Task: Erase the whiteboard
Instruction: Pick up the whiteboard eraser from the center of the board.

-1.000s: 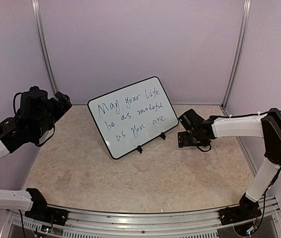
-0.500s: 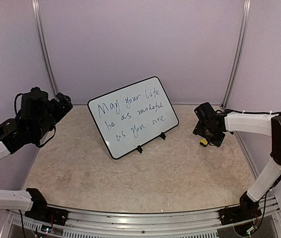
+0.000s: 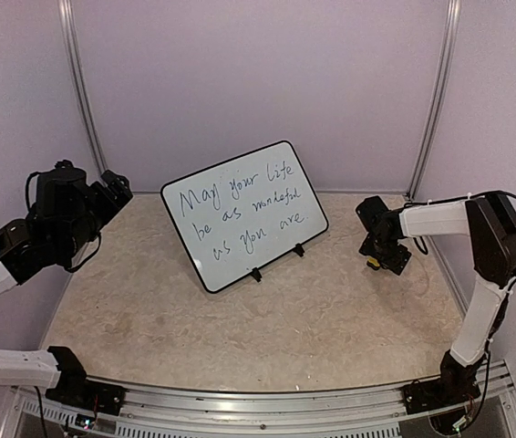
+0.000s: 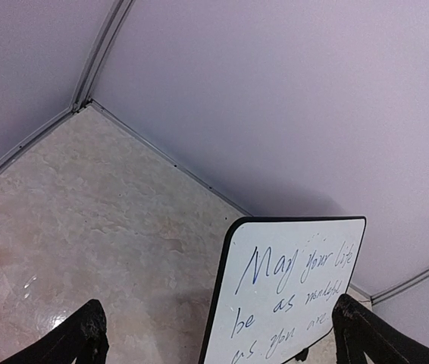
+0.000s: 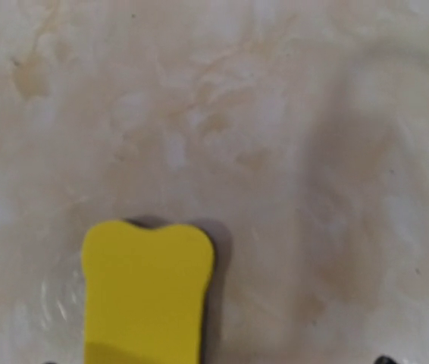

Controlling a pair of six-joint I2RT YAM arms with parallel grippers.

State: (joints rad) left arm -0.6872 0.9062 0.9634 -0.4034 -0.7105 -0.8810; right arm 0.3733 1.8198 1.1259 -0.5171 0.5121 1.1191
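The whiteboard (image 3: 244, 216), covered in handwriting, stands tilted back at the middle rear of the desk (image 3: 267, 319). The left tool (image 3: 114, 189) hangs released and empty. The right tool (image 3: 384, 255), spread, hovers over a yellow sponge (image 5: 146, 292).

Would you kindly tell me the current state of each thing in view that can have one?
whiteboard, propped tilted on its stand, writing unerased.
yellow sponge, lying flat on the table, not gripped.
left gripper, open, raised, holding nothing.
right gripper, open, low over the sponge.
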